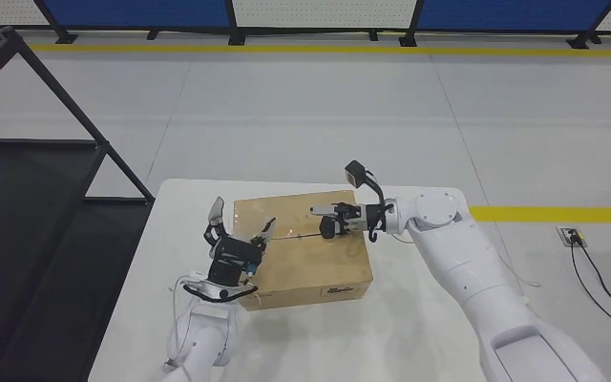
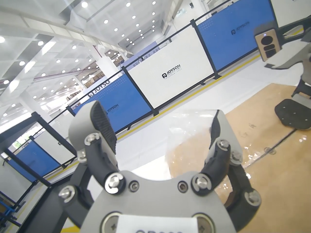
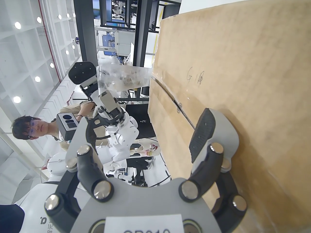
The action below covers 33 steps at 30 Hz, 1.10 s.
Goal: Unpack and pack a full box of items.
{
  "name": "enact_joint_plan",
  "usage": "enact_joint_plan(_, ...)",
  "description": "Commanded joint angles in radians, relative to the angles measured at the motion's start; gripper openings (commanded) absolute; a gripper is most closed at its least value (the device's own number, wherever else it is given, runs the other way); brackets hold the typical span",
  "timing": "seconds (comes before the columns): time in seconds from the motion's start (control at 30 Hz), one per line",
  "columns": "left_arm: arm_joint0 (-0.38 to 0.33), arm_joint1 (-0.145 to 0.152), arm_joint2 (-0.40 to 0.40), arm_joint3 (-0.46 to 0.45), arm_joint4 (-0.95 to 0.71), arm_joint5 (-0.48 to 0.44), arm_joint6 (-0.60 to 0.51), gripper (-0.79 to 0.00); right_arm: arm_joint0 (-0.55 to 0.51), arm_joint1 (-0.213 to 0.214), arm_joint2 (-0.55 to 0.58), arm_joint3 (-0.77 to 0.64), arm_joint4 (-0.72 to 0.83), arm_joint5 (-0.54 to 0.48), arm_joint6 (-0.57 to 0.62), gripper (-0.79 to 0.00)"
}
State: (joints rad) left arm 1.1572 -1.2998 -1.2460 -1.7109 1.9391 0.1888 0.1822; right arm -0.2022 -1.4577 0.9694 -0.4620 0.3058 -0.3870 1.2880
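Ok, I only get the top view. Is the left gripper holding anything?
Observer: Not gripping. The left gripper has its jaws wide open, but a clear strip of tape clings to one finger.
Operator: Is the tape off the box?
Observer: Not fully. Its other end joins the box at the seam.
Operator: And the other gripper?
Observer: The right gripper has open jaws too, nothing between them, close over the box top.

A white table (image 1: 401,334) carries 1 cardboard box (image 1: 305,263) (flaps shut, seam taped).
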Motion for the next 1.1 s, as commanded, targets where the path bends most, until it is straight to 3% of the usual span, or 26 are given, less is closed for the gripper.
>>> enact_joint_plan(0.0,-0.009,-0.003,0.014,0.003,0.012,-0.006,0.000,0.000,-0.002,0.001,0.001,-0.004,-0.002,0.000,-0.001,0.000)
enact_joint_plan(0.37,-0.031,-0.013,0.069,-0.006,0.063,-0.036,0.008,0.000,-0.009,0.006,0.009,-0.017,-0.001,0.003,-0.006,0.000)
enact_joint_plan(0.53,0.008,-0.013,0.052,-0.069,0.040,-0.024,0.031,0.000,-0.010,0.008,0.011,-0.019,-0.002,0.003,-0.005,0.000)
enact_joint_plan(0.67,0.127,-0.007,-0.042,-0.168,-0.092,0.010,0.036,0.000,-0.010,0.009,0.013,-0.018,-0.002,0.003,-0.004,0.000)
enact_joint_plan(0.8,0.277,0.006,-0.195,-0.230,-0.173,0.045,0.059,0.000,-0.006,0.010,0.014,-0.017,-0.002,0.003,0.001,0.000)
enact_joint_plan(0.93,0.390,0.014,-0.326,-0.218,-0.230,0.040,0.050,0.000,0.002,0.008,0.012,-0.013,-0.001,0.003,0.010,0.000)
enact_joint_plan(1.07,0.448,0.018,-0.390,-0.165,-0.282,0.001,0.021,0.000,0.010,0.003,0.004,-0.006,-0.004,0.009,0.015,0.000)
